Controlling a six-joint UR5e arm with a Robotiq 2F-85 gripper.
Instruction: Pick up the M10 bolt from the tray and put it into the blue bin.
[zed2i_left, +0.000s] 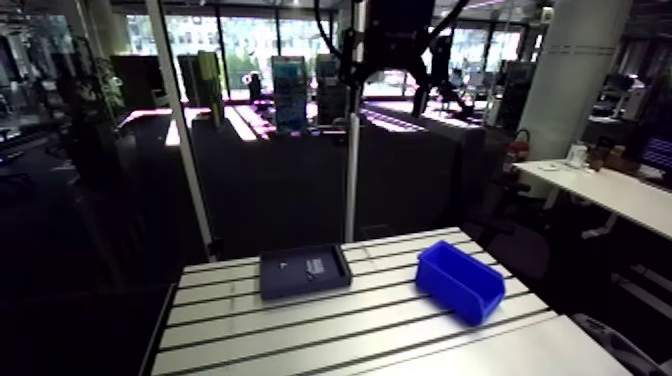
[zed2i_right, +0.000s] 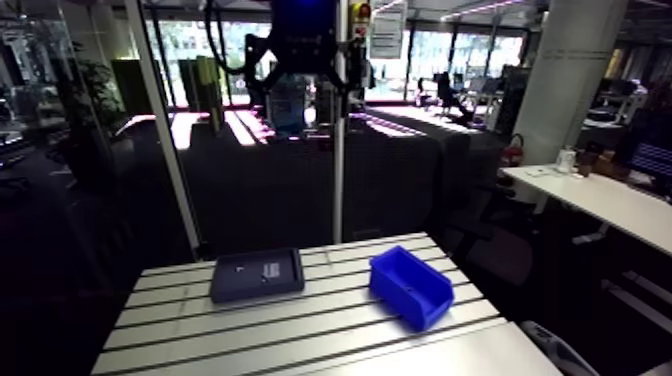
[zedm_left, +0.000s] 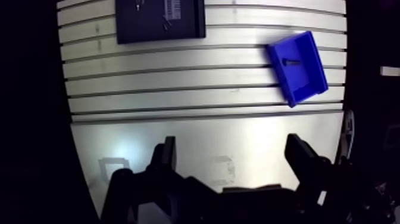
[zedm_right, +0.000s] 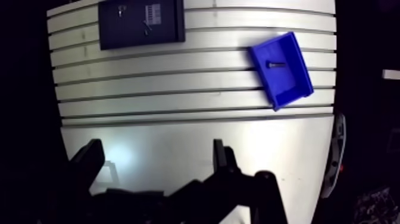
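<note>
The claw (zedm_left: 232, 146) is open and holds nothing, high above the table (zedm_left: 178, 77). A small dark bolt (zedm_left: 290, 61) lies inside the blue bin (zedm_left: 303, 74) on the right. The tray (zedm_left: 131, 30) sits far left of it, well apart. The job looks done. Lift straight up, and do not bump the bin.

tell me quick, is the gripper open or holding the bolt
Gripper: open, holding nothing. The bolt lies in the blue bin.
</note>
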